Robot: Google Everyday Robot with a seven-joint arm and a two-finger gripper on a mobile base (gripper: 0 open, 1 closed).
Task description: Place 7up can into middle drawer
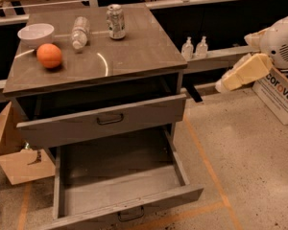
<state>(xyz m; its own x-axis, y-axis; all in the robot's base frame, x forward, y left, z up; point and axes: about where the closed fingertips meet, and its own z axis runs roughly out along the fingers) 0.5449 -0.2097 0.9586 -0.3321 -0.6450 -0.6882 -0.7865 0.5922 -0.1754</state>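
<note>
On the worktop: 7up can awaiting pickup

At the rear of the worktop (144, 56), the 7up can (116, 21) stands upright, apart from the clear bottle (79, 31) lying on its side to its left. 1 orange (49, 55) and 1 white bowl (36, 32) sit nearer the left edge. The free space around the can leaves it accessible from the front and the right.

2 drawers are pulled out. The upper drawer (105, 121), with the taller front panel, projects only slightly. The middle drawer (120, 176) below it is extended much further, so most of its flat floor lies exposed beyond the upper drawer. This likely allows the can to be lowered in from above.

The hand (230, 82) hangs to the right of the cabinet, well apart from the can, with nothing visible in it. It is open. Judged step: reach for the can.
</note>
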